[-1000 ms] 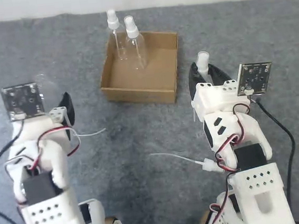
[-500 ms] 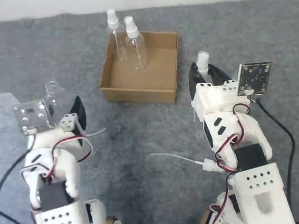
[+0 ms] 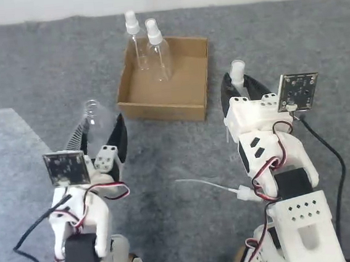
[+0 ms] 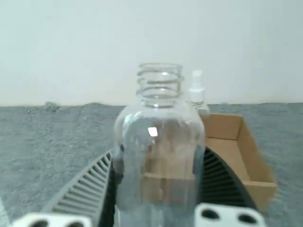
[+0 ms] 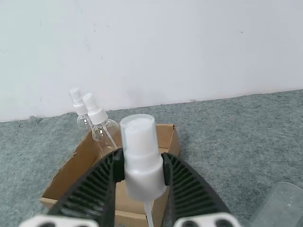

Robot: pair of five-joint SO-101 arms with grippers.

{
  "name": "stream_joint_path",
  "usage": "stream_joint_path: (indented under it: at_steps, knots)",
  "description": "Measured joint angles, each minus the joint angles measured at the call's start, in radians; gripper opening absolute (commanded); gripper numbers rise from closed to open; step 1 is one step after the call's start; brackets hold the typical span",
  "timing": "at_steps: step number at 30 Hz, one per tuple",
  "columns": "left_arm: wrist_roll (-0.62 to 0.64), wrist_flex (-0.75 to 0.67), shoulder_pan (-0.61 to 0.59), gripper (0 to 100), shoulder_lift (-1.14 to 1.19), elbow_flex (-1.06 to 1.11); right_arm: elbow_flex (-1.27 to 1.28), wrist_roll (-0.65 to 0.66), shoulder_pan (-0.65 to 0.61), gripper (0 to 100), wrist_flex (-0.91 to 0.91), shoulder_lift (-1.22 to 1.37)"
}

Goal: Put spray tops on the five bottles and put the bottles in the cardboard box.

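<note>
The left gripper (image 3: 99, 131), clamped on the uncapped bottle (image 3: 92, 113), has swung in from the table's 9 o'clock edge to 7 o'clock of the cardboard box (image 3: 160, 110), while the right gripper (image 3: 240, 89) stays pinched on a spray top (image 3: 237, 70) at the box's 4 o'clock, so capping is probably next.

The clear, round plastic bottle (image 4: 158, 156) is glossy and smooth. The white plastic spray top (image 5: 139, 161) has a smooth, satin finish. The square brown cardboard box (image 3: 160, 107) looks matt and papery. The grey cloth table covering (image 3: 290, 39) is rough and fuzzy.
</note>
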Motion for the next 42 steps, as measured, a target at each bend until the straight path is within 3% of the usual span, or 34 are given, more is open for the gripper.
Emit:
stream_joint_path:
  at_steps: [12, 17, 31, 42]
  knots:
    - [0.000, -0.048, 0.147, 12, 0.000, 0.043, 0.000, 0.000, -0.026, 0.7, 0.000, 0.000]
    - [0.000, -0.149, 0.152, 12, 0.000, 0.129, 0.000, 0.000, -0.107, 0.7, -0.044, 0.000]
    - [0.000, -0.169, 0.152, 12, 0.000, 0.167, 0.000, 0.000, -0.242, 0.7, -0.319, 0.000]
    - [0.000, -0.170, 0.152, 12, 0.000, 0.172, -0.097, 0.000, -0.270, 0.7, -0.322, 0.000]
